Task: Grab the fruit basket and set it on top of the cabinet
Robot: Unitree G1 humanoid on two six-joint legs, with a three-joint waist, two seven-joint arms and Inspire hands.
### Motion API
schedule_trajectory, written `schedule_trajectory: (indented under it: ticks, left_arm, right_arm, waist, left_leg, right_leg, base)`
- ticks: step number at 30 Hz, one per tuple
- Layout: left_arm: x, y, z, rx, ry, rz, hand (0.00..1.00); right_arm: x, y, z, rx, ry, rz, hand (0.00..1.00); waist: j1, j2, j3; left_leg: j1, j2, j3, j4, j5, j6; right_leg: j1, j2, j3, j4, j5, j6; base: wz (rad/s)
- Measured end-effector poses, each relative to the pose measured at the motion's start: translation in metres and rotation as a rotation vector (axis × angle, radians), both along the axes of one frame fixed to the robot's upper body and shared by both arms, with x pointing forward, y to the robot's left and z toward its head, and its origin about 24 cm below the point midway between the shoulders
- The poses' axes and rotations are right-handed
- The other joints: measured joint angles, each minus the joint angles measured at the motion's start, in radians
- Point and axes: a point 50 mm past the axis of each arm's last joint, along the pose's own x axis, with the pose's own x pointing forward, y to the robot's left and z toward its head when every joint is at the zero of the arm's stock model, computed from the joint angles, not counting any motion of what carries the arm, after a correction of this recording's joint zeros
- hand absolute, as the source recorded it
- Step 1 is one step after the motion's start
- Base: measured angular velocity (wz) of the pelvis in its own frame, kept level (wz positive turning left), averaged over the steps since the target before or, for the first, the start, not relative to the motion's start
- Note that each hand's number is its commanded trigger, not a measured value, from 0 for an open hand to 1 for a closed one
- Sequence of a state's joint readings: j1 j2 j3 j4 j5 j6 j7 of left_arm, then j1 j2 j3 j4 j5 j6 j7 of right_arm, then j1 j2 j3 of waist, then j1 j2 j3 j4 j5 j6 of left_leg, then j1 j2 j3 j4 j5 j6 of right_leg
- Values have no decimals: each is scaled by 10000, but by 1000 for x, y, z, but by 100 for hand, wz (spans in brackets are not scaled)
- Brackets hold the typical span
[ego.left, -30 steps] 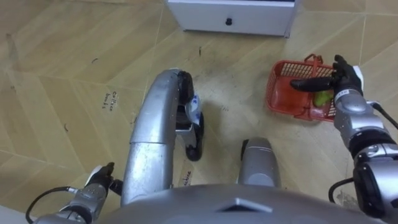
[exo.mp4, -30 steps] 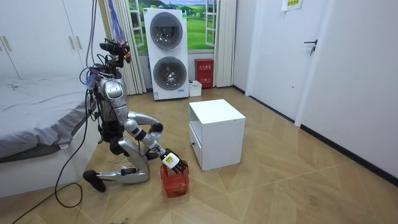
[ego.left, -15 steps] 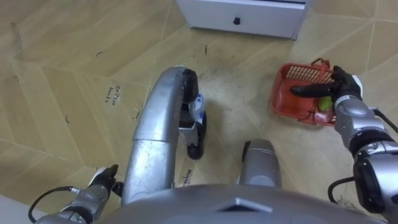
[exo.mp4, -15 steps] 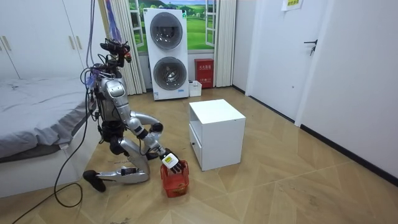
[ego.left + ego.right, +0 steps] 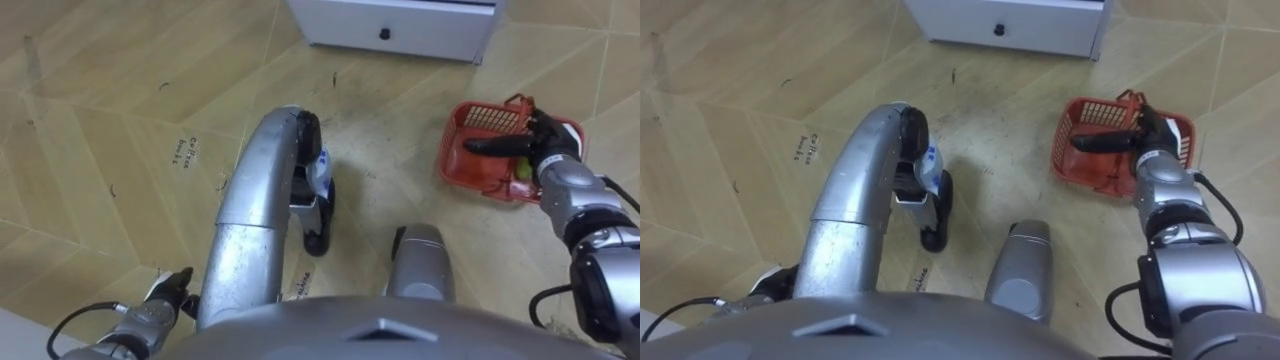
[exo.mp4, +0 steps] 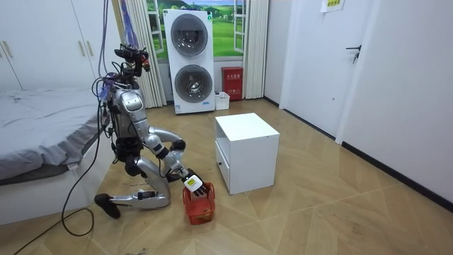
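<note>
left eye view: fruit basket [image 5: 488, 118] sits on the wood floor [image 5: 100, 120], to the robot's right front, just short of the white cabinet [image 5: 400, 22]. right hand [image 5: 548, 148] is over the basket, fingers [image 5: 490, 145] stretched flat across the opening, spread and holding nothing. a green fruit [image 5: 522, 168] lies inside, under the hand. the handle [image 5: 517, 101] looks to be by the far rim, not in the grip. left hand [image 5: 158, 308] is low at the lower left, idle; can't tell its state.

room view: robot kneels on the floor between the bed [image 6: 42, 127] and the cabinet, right arm reaching down to the basket in front of its knee. basket is on the floor, not lifted.

right eye view: same read. the hand hovers across the basket mouth, near or touching the rim; can't tell which.

step, my read: reach is done, grasp hasn't happened. next move needs the fingers under or around the handle, or the rim, then curled tight before any lift. lift straight up so the fruit stays in, and keep clear of the cabinet front.
</note>
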State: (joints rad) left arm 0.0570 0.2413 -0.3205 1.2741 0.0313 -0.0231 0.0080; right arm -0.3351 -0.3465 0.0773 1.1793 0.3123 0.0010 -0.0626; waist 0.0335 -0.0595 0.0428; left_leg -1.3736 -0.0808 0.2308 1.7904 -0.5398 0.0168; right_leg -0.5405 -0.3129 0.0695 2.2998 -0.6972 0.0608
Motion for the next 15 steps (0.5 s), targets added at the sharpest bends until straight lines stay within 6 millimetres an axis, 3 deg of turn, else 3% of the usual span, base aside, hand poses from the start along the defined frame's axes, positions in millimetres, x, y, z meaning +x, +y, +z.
schedule_trajectory:
  ticks: [15]
  left_arm:
    - [2,0,0,-27,-44,7,0]
  right_arm:
    - [-14,-2,-10,433,649,-385,100]
  waist:
    - [-4,22,-4]
  left_leg:
    - [-38,17,-3,-11,0,-1]
  right_leg:
    - [-57,5,-3,4,0,0]
  base:
    - [0]
